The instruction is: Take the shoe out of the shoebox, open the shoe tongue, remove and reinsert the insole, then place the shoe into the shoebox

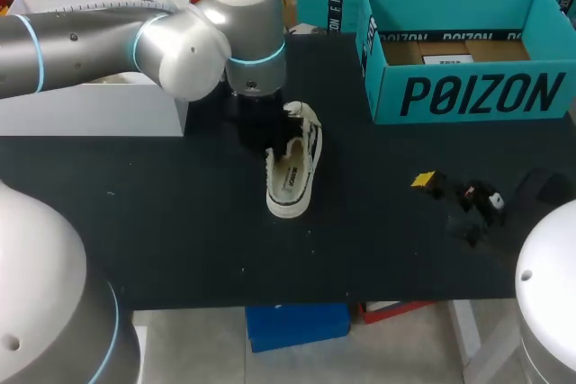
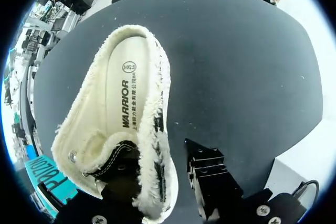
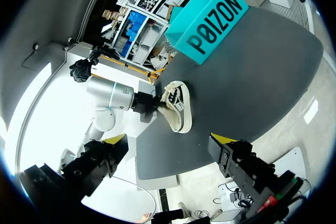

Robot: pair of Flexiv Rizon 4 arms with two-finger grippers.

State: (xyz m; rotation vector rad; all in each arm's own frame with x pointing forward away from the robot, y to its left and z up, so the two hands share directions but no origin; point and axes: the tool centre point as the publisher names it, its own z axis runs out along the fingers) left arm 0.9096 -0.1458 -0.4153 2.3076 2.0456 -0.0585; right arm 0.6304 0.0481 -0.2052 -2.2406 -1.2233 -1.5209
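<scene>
The left arm's jaws stand spread, and the right arm's are spread wide with nothing in them.

From above, the left gripper comes down over the far end of the shoe. The shoe sits on its sole near the middle of the tabletop, heel toward the near edge, outside the box, which stands open at the far right corner. The right gripper hangs well above the tabletop near the near right corner, well apart from the shoe.

At the left wrist, the gripper straddles one side wall of the shoe. One finger is down inside by the tongue, and the other is outside, just clear of the wall. The insole lies flat in the shoe.

At the right wrist, the gripper has the shoe well ahead of it. The left arm reaches to the shoe's far end, and the box stands beyond at the far edge.
</scene>
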